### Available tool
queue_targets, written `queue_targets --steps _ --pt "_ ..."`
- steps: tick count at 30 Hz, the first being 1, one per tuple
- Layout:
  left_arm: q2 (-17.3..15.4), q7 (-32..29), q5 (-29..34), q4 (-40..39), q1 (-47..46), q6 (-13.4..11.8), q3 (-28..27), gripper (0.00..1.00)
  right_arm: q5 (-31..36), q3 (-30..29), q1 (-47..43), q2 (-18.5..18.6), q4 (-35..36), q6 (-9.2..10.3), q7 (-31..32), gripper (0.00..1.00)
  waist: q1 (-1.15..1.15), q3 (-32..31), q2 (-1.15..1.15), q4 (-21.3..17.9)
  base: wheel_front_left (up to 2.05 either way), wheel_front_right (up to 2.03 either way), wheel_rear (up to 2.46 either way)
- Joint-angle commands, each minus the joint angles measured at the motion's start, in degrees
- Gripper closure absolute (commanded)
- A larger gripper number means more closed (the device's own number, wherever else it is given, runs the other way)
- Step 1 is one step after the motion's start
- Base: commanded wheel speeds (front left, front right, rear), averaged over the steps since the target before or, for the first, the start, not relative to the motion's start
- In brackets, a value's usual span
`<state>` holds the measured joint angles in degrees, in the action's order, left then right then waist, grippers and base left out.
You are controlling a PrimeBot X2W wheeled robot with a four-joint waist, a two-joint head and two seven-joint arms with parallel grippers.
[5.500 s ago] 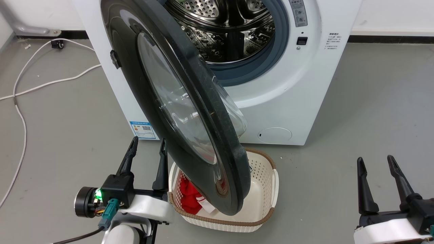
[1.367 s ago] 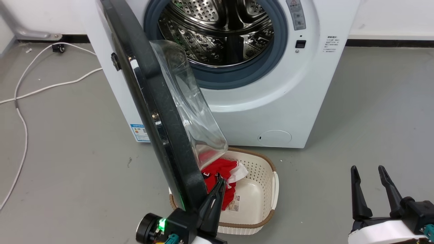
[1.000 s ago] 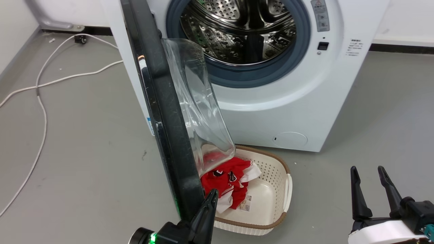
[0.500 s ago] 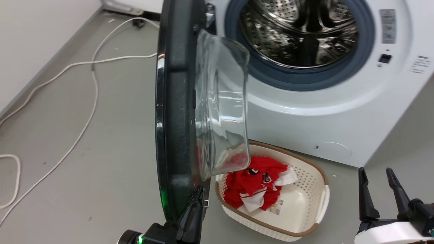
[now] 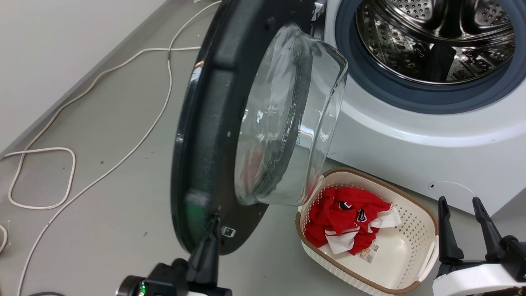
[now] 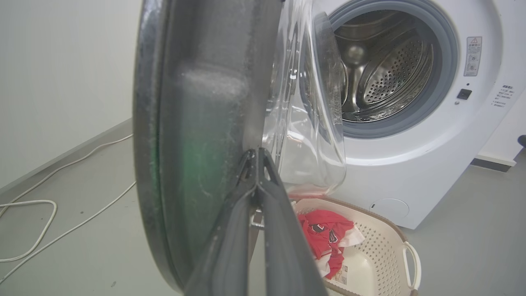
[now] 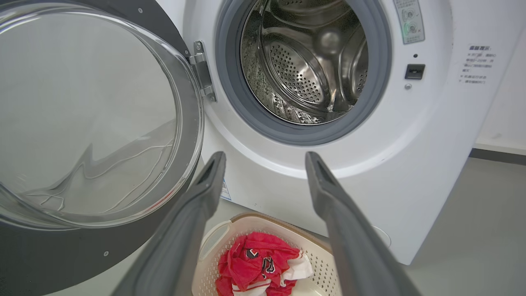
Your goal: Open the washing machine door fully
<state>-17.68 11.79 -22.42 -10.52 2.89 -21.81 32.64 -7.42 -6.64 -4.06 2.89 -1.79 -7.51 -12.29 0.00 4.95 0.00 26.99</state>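
Because your left tool (image 6: 257, 154) is pinched closed on nothing, its tips can push the inner face of the washing machine door (image 5: 213, 123), swung clear of the washing machine (image 5: 411, 135); your right tool (image 5: 459, 200) idles open.

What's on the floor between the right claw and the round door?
A white laundry basket with red clothing sits between right gripper and washing machine door, in the head view.

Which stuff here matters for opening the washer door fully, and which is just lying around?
Job: washing machine door, washing machine, left hand against the door.
Lying about: laundry basket, red garment, white cable, open right hand.
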Motion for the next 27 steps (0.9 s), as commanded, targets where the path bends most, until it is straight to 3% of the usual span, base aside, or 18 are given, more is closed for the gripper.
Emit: queue_targets --steps 1,7,15,27 --pt "-1.1 0.5 -0.6 0.8 -1.3 0.0 -1.8 1.00 0.6 -0.2 0.7 0.0 0.5 0.04 0.2 0.00 0.00 0.6 0.00 0.5 0.00 0.00 0.00" --pt "-2.9 2.1 -4.0 5.0 -4.7 1.6 -8.1 1.00 1.3 -0.5 1.8 -0.1 1.7 0.04 1.1 0.00 0.00 2.1 0.00 0.3 0.00 0.00 0.00" --pt "-2.5 3.2 -7.3 11.4 -10.8 4.2 -15.4 1.00 1.8 -0.7 2.2 0.0 3.1 0.04 2.2 0.00 0.00 3.9 0.00 -0.4 0.00 0.00 0.00" --pt "-2.2 3.4 -8.3 22.6 -20.9 11.8 -25.4 1.00 2.8 -0.4 3.3 -0.1 4.5 0.04 3.6 0.00 0.00 6.3 0.00 -2.1 0.00 0.00 0.00"
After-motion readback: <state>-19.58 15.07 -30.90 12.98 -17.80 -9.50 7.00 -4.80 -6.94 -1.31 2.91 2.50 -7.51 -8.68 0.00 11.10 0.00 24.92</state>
